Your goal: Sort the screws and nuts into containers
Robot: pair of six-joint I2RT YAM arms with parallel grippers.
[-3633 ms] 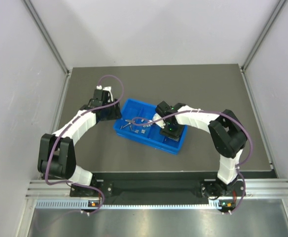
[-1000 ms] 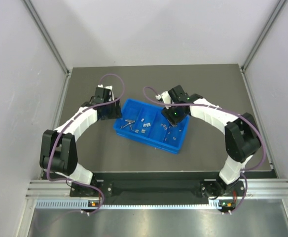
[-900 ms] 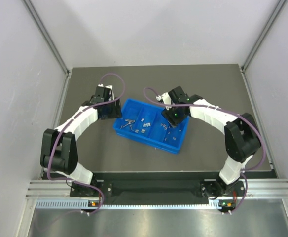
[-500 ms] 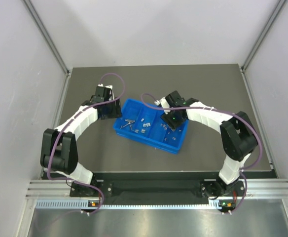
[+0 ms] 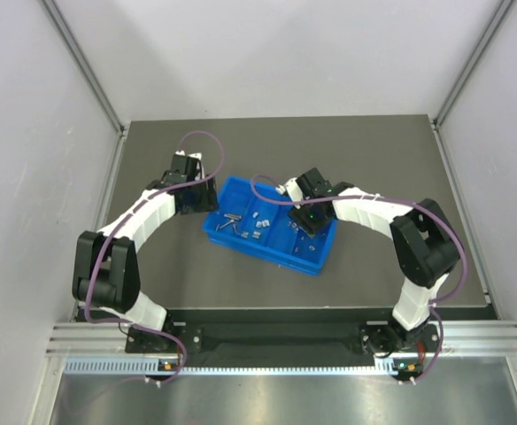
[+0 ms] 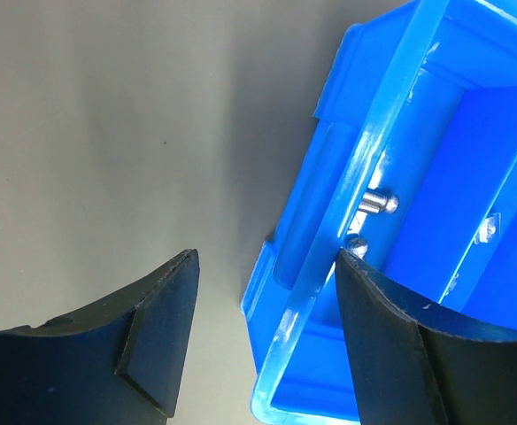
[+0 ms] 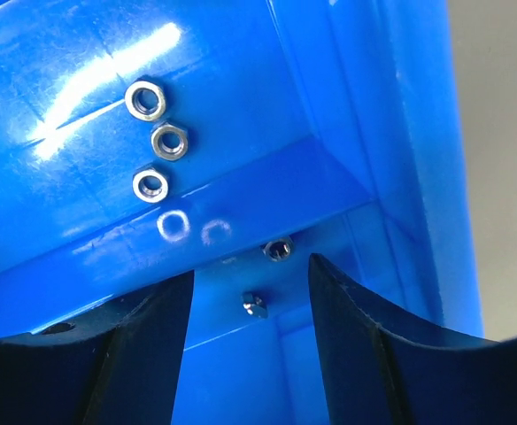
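Note:
The blue tray (image 5: pixel 267 243) lies mid-table, its containers split by dividers. My left gripper (image 6: pixel 263 292) is open at the tray's left end, astride the tray wall (image 6: pixel 365 168): one finger outside and clear of it, the other inside. Two screws (image 6: pixel 378 204) lie just inside that wall. My right gripper (image 7: pixel 250 279) is open low over the tray's right end (image 7: pixel 400 133). Two nuts (image 7: pixel 255 305) lie on the floor between its fingers, untouched. Three more nuts (image 7: pixel 168 140) sit in the compartment beyond a divider. Several loose silver parts (image 5: pixel 243 221) lie in the middle section.
Grey side walls and metal posts (image 5: pixel 90 80) enclose the dark table (image 5: pixel 356 150). Purple cables (image 5: pixel 207 150) loop over both wrists. The arms' bases stand on the rail (image 5: pixel 276 336) at the near edge.
My right wrist has shifted a little farther from the near edge, over the tray's right end, and its forearm has swung out. The left arm has not moved. Both grippers keep the same opening.

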